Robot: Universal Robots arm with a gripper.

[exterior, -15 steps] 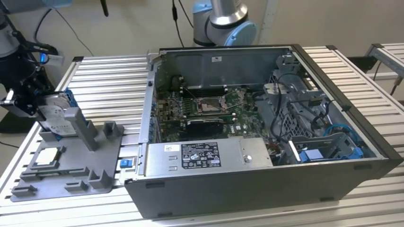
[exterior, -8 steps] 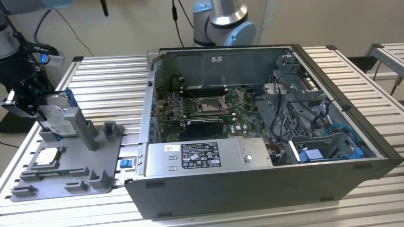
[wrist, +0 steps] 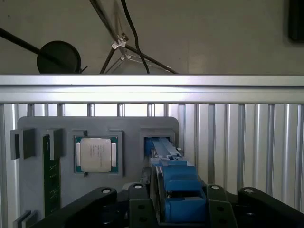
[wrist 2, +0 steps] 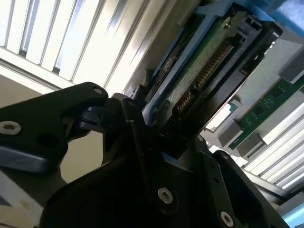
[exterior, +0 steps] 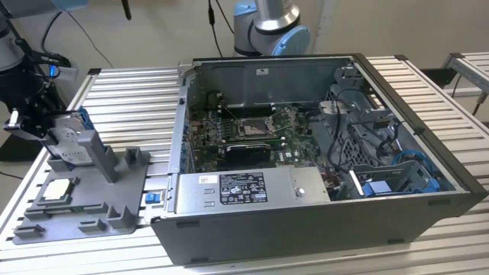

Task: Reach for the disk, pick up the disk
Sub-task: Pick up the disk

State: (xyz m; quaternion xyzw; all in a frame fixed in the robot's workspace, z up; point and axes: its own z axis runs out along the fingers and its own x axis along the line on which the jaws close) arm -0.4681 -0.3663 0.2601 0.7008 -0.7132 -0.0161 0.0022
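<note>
Black pincer (exterior: 47,127) grips flat silver metal disk (exterior: 70,140) with blue plastic rails, upright in grey plastic fixture (exterior: 114,189), at 9 o'clock of open grey computer case (exterior: 306,229) in the exterior view. Second wrist view: disk (wrist 2: 204,71) edge-on, clamped between black fingers (wrist 2: 133,123). First wrist view: fingers (wrist: 216,209) flank disk (wrist: 173,183); square silver CPU chip (wrist: 95,154) sits in a fixture pocket nearby.
</note>
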